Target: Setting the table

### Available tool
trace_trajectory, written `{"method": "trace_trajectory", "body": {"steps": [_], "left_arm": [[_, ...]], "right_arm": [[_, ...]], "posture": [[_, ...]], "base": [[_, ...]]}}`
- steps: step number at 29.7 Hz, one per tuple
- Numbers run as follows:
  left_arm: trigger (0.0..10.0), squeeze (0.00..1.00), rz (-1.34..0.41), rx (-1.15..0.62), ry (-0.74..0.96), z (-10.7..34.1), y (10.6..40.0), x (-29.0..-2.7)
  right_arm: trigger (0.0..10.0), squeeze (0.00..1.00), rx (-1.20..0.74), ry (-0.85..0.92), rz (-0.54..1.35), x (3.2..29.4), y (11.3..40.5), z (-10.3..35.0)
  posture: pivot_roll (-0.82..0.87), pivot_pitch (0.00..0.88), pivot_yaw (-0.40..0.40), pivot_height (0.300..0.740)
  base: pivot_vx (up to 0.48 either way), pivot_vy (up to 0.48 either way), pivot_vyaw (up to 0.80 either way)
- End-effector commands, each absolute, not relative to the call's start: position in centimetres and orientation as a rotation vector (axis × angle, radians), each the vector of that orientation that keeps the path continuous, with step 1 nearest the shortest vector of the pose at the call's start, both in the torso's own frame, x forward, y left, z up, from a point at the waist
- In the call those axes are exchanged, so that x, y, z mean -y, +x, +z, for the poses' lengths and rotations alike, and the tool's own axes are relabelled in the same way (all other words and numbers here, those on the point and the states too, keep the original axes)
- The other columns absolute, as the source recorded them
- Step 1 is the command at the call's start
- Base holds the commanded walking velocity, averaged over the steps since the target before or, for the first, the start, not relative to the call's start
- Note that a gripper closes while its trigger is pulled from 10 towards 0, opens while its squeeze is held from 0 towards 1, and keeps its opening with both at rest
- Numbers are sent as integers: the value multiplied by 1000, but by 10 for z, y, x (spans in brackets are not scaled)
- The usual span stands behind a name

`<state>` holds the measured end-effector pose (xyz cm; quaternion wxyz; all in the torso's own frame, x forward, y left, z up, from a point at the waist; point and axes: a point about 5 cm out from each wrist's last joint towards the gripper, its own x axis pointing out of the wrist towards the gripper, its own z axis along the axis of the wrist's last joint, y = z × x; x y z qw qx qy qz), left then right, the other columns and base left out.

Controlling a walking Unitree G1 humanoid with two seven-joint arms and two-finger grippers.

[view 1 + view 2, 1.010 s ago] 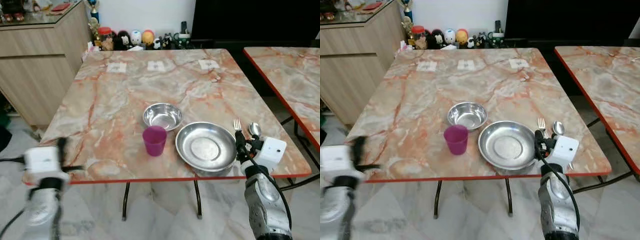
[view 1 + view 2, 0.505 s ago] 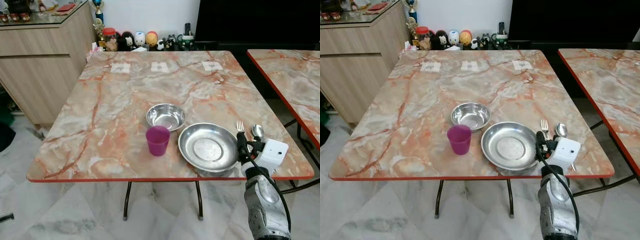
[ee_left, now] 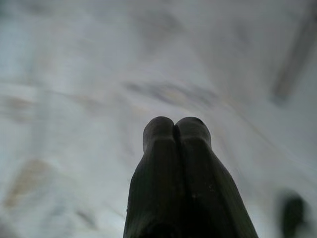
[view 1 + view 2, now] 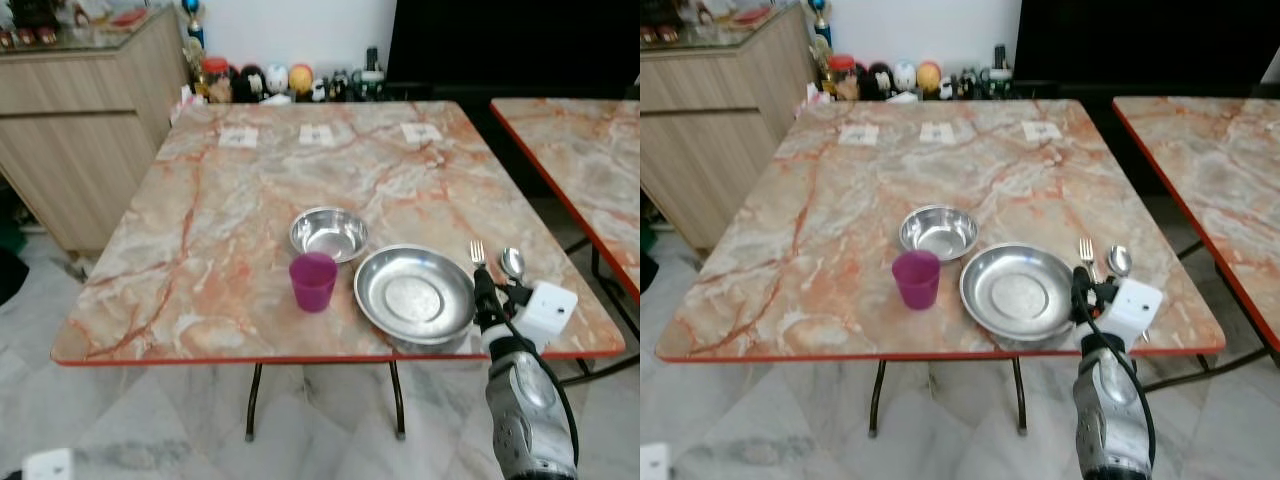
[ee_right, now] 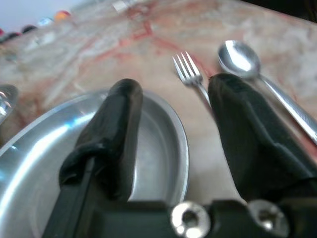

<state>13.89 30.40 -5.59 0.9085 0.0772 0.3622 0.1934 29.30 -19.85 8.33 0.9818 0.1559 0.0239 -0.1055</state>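
On the marble table (image 4: 230,210) stand a small steel bowl (image 4: 327,233), a purple cup (image 4: 313,281) and a wide steel plate (image 4: 414,296). A fork (image 4: 477,252) and a spoon (image 4: 511,262) lie side by side just right of the plate. My right gripper (image 4: 484,290) hovers low at the table's front edge between the plate and the fork. In the right wrist view it is open (image 5: 176,84), one finger (image 5: 116,129) over the plate rim (image 5: 178,144), the other over the fork's (image 5: 190,74) handle, with the spoon (image 5: 240,57) beyond. My left gripper (image 3: 176,124) hangs shut above the floor.
A second marble table (image 4: 580,150) stands to the right across a narrow gap. A wooden cabinet (image 4: 80,130) is at the left. Figurines and jars (image 4: 270,80) line the far wall, and paper tags (image 4: 320,133) lie at the table's far side.
My left arm has dropped from beside the table's front left corner to below the picture's edge. The right gripper has stayed by the plate and fork.
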Motion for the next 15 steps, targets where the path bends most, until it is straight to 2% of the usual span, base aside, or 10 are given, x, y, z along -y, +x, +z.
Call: {"method": "trace_trajectory", "body": {"steps": [1,3,6,10,11,12,13,15], "left_arm": [[10000,0,289,-808,152,-63,140,-294],[10000,0,229,-865,31,-69,146,-283],[10000,0,66,-857,98,-69,159,-267],[10000,0,97,-812,72,-65,173,-261],[10000,0,106,-803,63,-64,176,-260],[10000,0,118,-793,49,-63,178,-259],[10000,0,132,-777,27,-63,181,-257],[10000,0,143,-782,18,-63,181,-257]], "right_arm": [[10000,0,-76,332,-223,199,295,80],[10000,0,-75,341,-210,199,296,80],[10000,0,-88,375,-183,195,301,79],[10000,0,-103,411,-184,193,303,76],[10000,71,-98,399,-184,193,303,77],[10000,780,-91,397,-186,193,304,78],[10000,1000,-71,416,-209,195,304,81],[10000,1000,-64,429,-218,196,304,82]], "posture": [[8,11,5,740],[5,13,7,740],[-18,18,16,740],[-17,17,16,740],[-16,18,18,740],[-16,18,18,740],[-17,18,17,740],[-18,17,17,740]], "base": [[0,0,0],[0,0,0],[0,0,0],[0,0,0],[0,0,0],[0,0,0],[0,0,0],[0,0,0]]}}
